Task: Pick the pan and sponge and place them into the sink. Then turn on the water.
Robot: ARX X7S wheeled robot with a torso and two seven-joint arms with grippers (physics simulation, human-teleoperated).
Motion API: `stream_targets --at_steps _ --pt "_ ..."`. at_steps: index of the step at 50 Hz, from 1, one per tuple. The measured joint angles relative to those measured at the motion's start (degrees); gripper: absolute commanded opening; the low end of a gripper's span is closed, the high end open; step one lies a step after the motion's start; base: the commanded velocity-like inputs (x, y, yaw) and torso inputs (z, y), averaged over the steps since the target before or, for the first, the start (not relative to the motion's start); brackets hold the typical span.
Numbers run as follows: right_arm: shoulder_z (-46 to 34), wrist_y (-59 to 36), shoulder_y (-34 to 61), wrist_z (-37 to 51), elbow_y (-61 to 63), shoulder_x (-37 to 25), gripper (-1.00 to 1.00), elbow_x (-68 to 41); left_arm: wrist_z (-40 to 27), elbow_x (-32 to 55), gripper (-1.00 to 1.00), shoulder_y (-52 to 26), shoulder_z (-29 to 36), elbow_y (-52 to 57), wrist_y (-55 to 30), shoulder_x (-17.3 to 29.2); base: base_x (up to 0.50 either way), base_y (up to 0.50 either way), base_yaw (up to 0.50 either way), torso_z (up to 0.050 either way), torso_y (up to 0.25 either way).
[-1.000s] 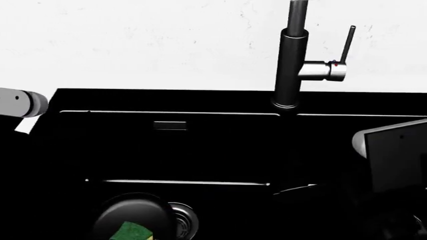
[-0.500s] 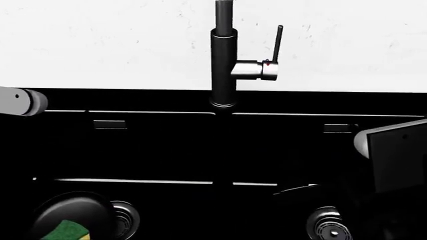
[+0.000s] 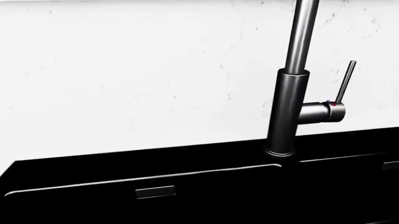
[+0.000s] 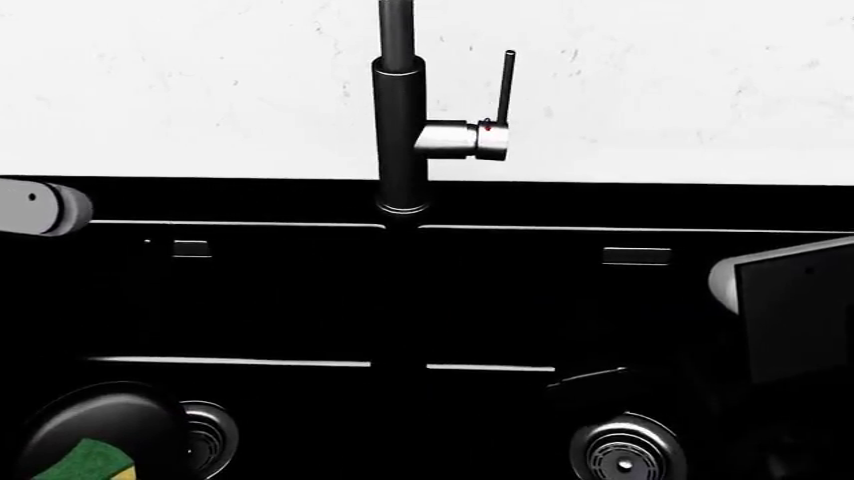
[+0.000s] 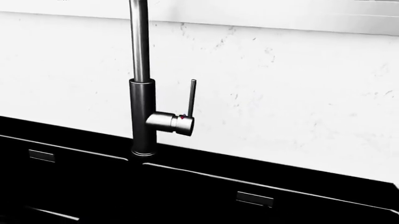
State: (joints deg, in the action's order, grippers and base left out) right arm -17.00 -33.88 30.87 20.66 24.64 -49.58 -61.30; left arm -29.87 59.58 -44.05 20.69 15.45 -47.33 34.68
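At the far left of the head view a pale grey rounded piece of the left arm (image 4: 38, 207) reaches in over the sink's rear ledge; its claw is out of view in every picture, so whether it is wide or narrow cannot be told. Below it, in the left basin at the bottom corner, sits the pan (image 4: 100, 432), round, matte black with a thin glinting rim, and the sponge (image 4: 83, 463) lies inside it, green with a yellow edge. Just beside the pan is a ringed steel drain (image 4: 207, 436). Only the head view shows the pan, the sponge and the drains; both wrist views show only the back wall, faucet and rear rim.

The sink (image 4: 267, 222) is glossy black, rectangular, with two basins and small slot-shaped overflows (image 4: 191, 249). At the middle of its rear ledge stands the faucet (image 4: 400, 140), a dark cylindrical column with a thinner tube rising from it, a short brushed-steel side barrel and a thin upright lever (image 4: 506, 85). No stream shows under it. Behind is a white, faintly speckled wall (image 4: 667, 90).

The right basin holds a second steel drain (image 4: 627, 452). At the far right a dark flat panel with a pale rounded edge belongs to the right arm (image 4: 787, 305); its claw is likewise unseen.
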Motion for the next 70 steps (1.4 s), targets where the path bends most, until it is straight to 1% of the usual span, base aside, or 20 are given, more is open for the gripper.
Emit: stream_targets --at_steps 17,31,70 --pt "-0.30 -0.32 0.46 -0.09 0.07 -0.10 1.00 0.14 0.13 0.10 1.00 0.51 -0.15 -0.38 0.44 0.20 0.02 -0.10 0.00 0.000 0.000" --pt "-0.40 -0.41 0.47 0.14 0.07 -0.10 1.00 0.27 0.54 -0.10 1.00 0.62 0.15 -1.00 0.77 0.07 0.01 0.00 0.00 0.000 0.000" --pt "-0.83 -0.45 0.73 0.26 -0.27 0.46 1.00 0.41 0.98 -0.47 1.00 0.83 0.62 -1.18 1.34 0.46 0.17 0.00 0.00 0.000 0.000"
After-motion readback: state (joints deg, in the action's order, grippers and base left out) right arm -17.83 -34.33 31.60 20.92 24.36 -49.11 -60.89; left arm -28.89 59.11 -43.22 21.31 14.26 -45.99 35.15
